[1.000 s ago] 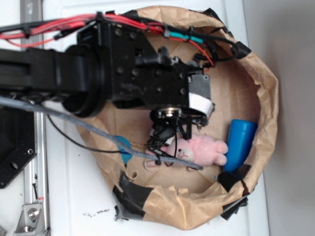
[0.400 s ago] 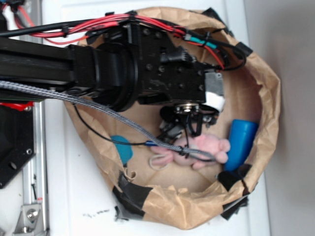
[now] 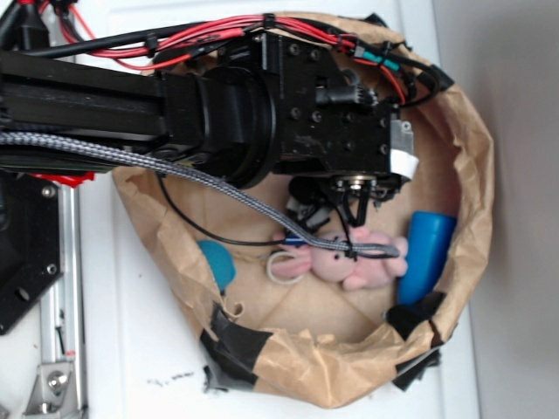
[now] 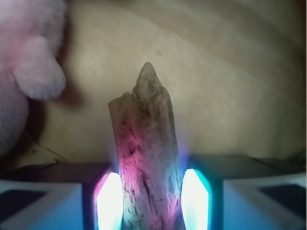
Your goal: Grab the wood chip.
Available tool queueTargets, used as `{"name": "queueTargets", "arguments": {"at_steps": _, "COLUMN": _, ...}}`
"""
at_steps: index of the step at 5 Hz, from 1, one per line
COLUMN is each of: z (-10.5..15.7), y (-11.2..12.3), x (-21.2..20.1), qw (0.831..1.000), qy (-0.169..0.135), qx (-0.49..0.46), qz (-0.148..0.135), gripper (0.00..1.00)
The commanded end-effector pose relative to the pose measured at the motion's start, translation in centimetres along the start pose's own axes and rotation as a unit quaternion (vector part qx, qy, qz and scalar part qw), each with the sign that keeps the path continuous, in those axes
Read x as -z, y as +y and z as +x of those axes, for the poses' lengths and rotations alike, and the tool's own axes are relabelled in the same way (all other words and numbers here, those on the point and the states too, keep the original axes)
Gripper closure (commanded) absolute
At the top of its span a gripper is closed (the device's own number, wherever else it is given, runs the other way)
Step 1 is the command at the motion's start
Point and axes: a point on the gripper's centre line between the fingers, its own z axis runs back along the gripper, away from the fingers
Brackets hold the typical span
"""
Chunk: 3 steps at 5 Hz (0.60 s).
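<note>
1. In the wrist view the wood chip [image 4: 146, 158] stands upright in the lower middle of the frame, its jagged tip pointing up, with rough dark grain along its face.
2. The pincer [image 4: 147, 201] is clamped on the wood chip: 2 glowing fingers [image 4: 109, 201] press its sides at the bottom edge, the left one tinted pink, the right one teal.
3. A pink bunny [image 4: 29, 72] fills the upper left corner of that view, apart from the chip.
4. Brown paper [image 4: 230, 86] lies behind the chip across the whole background.
5. In the exterior view the black arm [image 3: 175, 105] reaches from the left edge across the upper half, with red wires along its top.
6. The pincer [image 3: 349, 216] hangs at mid-frame just above the pink bunny [image 3: 354, 262]; the chip cannot be made out here.
7. A blue cylinder [image 3: 426, 253] lies just right of the bunny.
8. The paper-lined bowl [image 3: 472, 175] sits on a white counter [image 3: 140, 349].
</note>
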Motion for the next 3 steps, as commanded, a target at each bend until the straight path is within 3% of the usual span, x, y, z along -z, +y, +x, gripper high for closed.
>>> {"name": "queueTargets", "arguments": {"at_steps": 1, "z": -2.0, "y": -0.6, "x": -9.7, "qw": 0.995, "qy": -0.02, "qx": -0.088, "qz": 0.036, "gripper": 1.0}}
{"name": "queueTargets", "arguments": {"at_steps": 2, "z": -2.5, "y": -0.9, "x": -14.8, "qw": 0.987, "qy": -0.018, "qx": -0.154, "qz": 0.03, "gripper": 1.0}}
{"name": "queueTargets", "arguments": {"at_steps": 3, "z": -2.3, "y": -1.5, "x": -16.8, "qw": 0.983, "qy": -0.037, "qx": -0.181, "qz": 0.009, "gripper": 1.0}}
